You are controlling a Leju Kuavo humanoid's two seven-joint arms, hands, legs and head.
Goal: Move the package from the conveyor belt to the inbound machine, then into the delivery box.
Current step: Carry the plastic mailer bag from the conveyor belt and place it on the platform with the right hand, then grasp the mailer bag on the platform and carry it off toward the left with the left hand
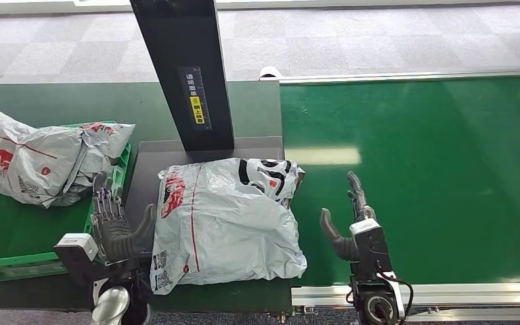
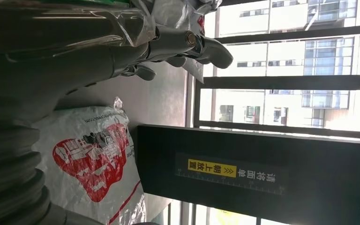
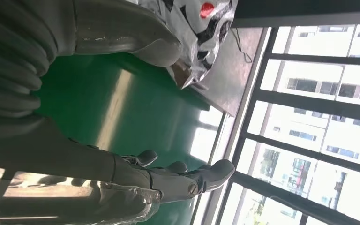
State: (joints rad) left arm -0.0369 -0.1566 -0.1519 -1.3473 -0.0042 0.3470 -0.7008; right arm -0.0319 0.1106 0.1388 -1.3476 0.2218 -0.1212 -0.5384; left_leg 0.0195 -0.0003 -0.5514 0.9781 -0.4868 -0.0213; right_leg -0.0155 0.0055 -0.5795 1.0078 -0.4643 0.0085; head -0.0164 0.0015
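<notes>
A grey plastic package [image 1: 227, 223] with red and black print lies on the dark plate of the inbound machine [image 1: 150, 157], under its black upright post [image 1: 184, 71]. The left wrist view catches its red printed end [image 2: 91, 157]; its black-patterned end [image 3: 205, 18] appears in the right wrist view. My left hand [image 1: 114, 220] stands open just left of the package, thumb close to its edge, holding nothing. Open as well, my right hand [image 1: 352, 220] hovers over the green conveyor belt [image 1: 433, 176], a short gap right of the package. A green delivery box [image 1: 0, 254] sits at the left.
Another grey package [image 1: 44, 159] lies in the green box, reaching over its rim. The belt's metal frame [image 1: 447, 292] runs along the near edge. Windows show behind the post in both wrist views.
</notes>
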